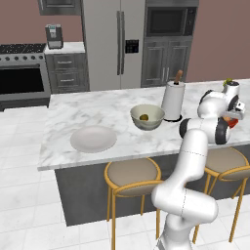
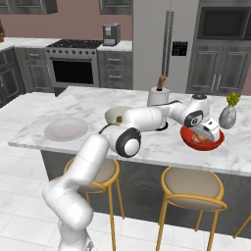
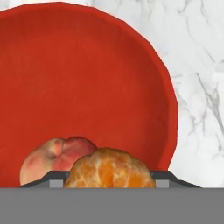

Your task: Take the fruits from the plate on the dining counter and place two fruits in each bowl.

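The gripper [image 2: 208, 135] hangs over the red bowl [image 2: 216, 142] at the right of the right base view; its jaws are apart. In the hand view an orange fruit [image 3: 109, 170] sits at the bottom centre, just between the fingertips, with a reddish fruit [image 3: 52, 158] touching its left side, both inside the red bowl. The left base view adds the beige bowl [image 1: 147, 117] at centre holding one visible brownish fruit [image 1: 144, 117], and the bare plate [image 1: 93, 138] at left on the dining counter [image 1: 68, 110].
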